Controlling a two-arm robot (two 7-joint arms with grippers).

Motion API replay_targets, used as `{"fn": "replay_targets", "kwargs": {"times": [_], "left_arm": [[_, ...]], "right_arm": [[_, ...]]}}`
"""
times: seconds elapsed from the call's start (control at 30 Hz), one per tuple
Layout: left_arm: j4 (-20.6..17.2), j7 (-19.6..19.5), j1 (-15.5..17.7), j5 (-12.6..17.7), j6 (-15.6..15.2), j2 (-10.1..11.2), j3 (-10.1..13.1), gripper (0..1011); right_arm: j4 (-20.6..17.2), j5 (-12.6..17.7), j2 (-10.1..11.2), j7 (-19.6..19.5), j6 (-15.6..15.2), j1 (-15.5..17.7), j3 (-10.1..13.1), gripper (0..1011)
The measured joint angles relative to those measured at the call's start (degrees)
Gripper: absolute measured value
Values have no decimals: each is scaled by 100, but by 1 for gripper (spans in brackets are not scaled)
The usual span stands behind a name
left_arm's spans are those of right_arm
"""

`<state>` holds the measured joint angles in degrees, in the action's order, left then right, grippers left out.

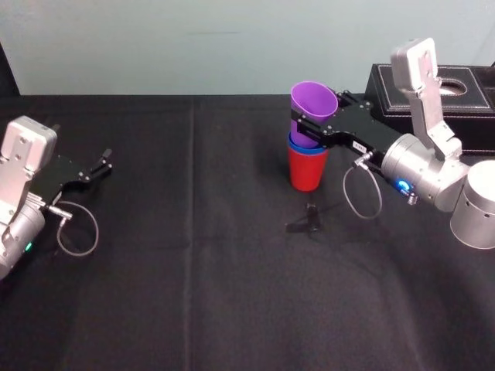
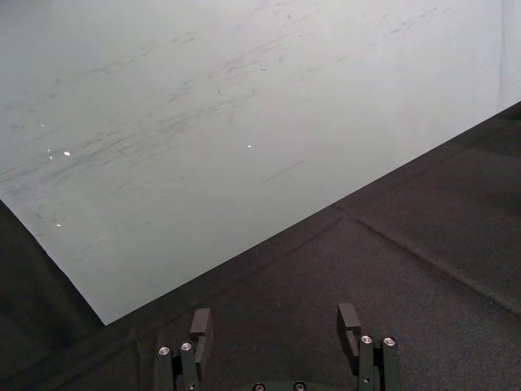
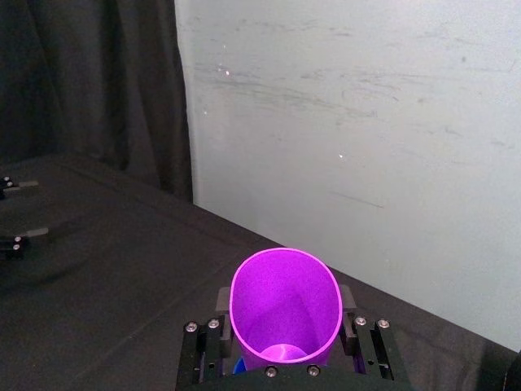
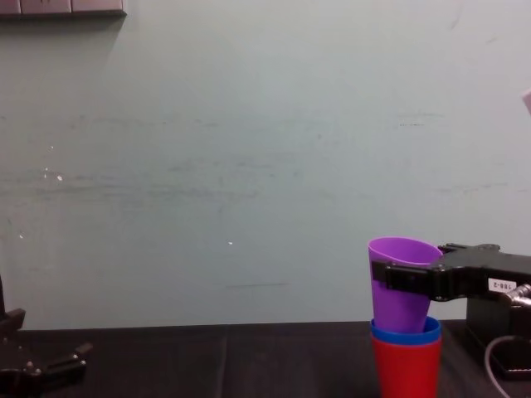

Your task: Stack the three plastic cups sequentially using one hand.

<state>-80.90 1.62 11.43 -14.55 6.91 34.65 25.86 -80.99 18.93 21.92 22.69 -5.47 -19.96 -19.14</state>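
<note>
The purple cup (image 1: 313, 104) leans a little and its lower end sits inside the blue cup (image 1: 306, 151), which is nested in the red cup (image 1: 307, 173) standing right of the table's centre. My right gripper (image 1: 317, 117) reaches in from the right and is shut on the purple cup, one finger on each side of it. From the side, the purple cup (image 4: 401, 286) rises above the blue rim (image 4: 406, 336) and the red cup (image 4: 406, 370). The right wrist view looks down into the purple cup (image 3: 285, 305), its rim squeezed oval between the fingers (image 3: 218, 303). My left gripper (image 1: 99, 164) rests open at the far left.
A black box (image 1: 456, 93) with a round hole stands at the back right, just behind the right arm. Black cloth (image 1: 201, 255) covers the table and a pale wall (image 4: 249, 166) runs behind it. The left gripper (image 2: 275, 326) has nothing between its fingers.
</note>
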Motion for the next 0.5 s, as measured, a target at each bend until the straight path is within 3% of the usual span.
{"fn": "replay_targets", "kwargs": {"times": [0.5], "left_arm": [[0,0,0,0,0,0,0,1005]], "right_arm": [[-30,64,37,47,28,91,9,732]]}}
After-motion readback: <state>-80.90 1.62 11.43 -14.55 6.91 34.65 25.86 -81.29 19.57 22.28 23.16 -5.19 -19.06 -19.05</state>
